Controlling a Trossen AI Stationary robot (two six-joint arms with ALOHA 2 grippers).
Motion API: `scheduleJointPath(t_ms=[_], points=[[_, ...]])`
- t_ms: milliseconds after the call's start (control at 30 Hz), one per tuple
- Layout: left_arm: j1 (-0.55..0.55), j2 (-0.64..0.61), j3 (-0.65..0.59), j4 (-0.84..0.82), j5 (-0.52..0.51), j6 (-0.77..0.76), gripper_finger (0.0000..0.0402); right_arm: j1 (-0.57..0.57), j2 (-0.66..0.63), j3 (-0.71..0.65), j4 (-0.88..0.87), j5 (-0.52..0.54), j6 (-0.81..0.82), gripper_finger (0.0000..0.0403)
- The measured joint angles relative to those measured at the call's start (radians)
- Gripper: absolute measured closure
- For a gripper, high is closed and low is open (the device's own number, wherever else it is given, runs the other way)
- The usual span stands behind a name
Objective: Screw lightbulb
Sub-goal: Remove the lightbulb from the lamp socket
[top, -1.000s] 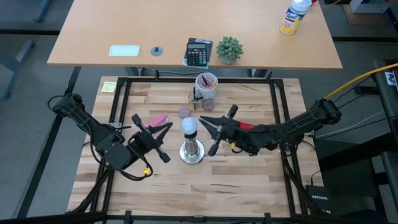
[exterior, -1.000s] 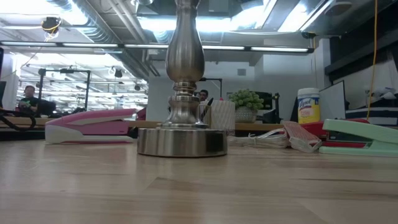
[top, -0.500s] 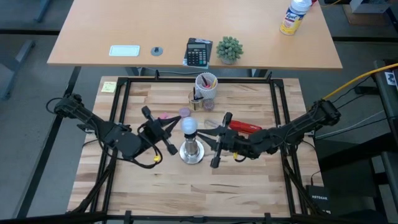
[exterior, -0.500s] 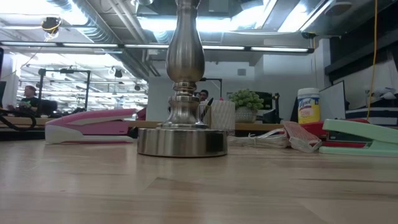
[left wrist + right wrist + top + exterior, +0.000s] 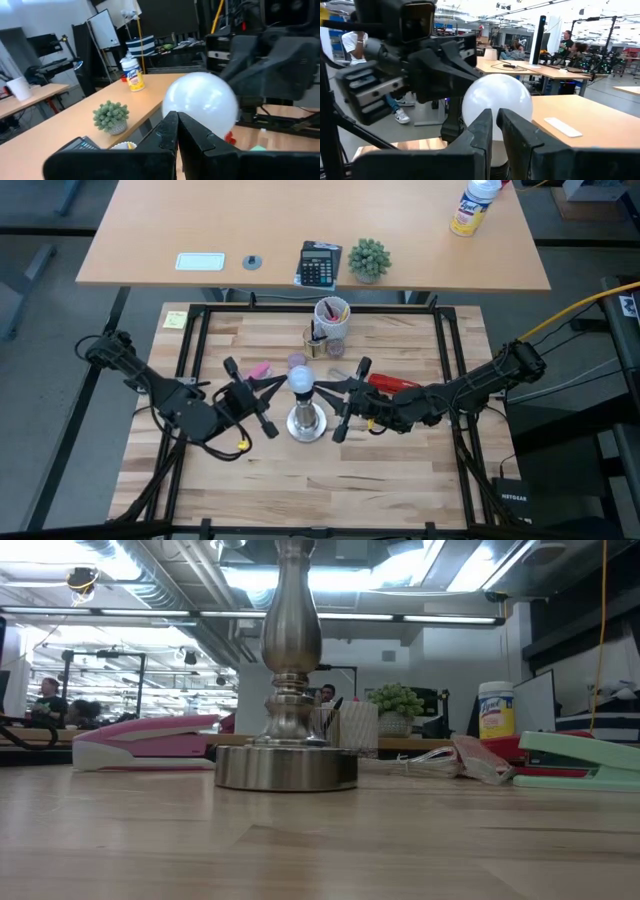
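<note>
High view: on the butcher-block table (image 5: 400, 460), the lightbulb (image 5: 302, 381) sits atop the silver socket stand (image 5: 306, 422), flanked by the left gripper (image 5: 268, 387), fingers pressed together on nothing, and the right gripper (image 5: 328, 388), nearly closed and also empty. Beyond stands a tan desk (image 5: 420, 250) with a calculator (image 5: 319, 264) and potted plant (image 5: 368, 259); the low view shows a pink stapler (image 5: 145, 741) and an open-plan office behind.

White frosted lightbulb (image 5: 303, 381) upright atop silver stand (image 5: 307, 421), table centre.
</note>
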Motion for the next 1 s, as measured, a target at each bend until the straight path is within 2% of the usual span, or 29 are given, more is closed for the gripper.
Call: scheduleJointPath(t_ms=[433,633,833,1000], points=[[-0.024,0.004,0.0,0.002,0.077,-0.028,0.04,-0.038,0.0,0.0,-0.003,-0.001,0.043,0.0355],[-0.031,0.005,0.0,0.002,0.077,-0.029,0.04,-0.048,0.0,0.0,-0.016,0.022,0.04,0.0355],[-0.05,0.005,0.0,0.007,0.035,-0.013,0.04,-0.036,-0.001,0.0,-0.017,0.045,0.016,0.0355],[-0.055,0.005,0.0,0.006,-0.057,0.008,0.04,-0.01,-0.002,0.0,-0.021,0.055,0.014,0.0355]])
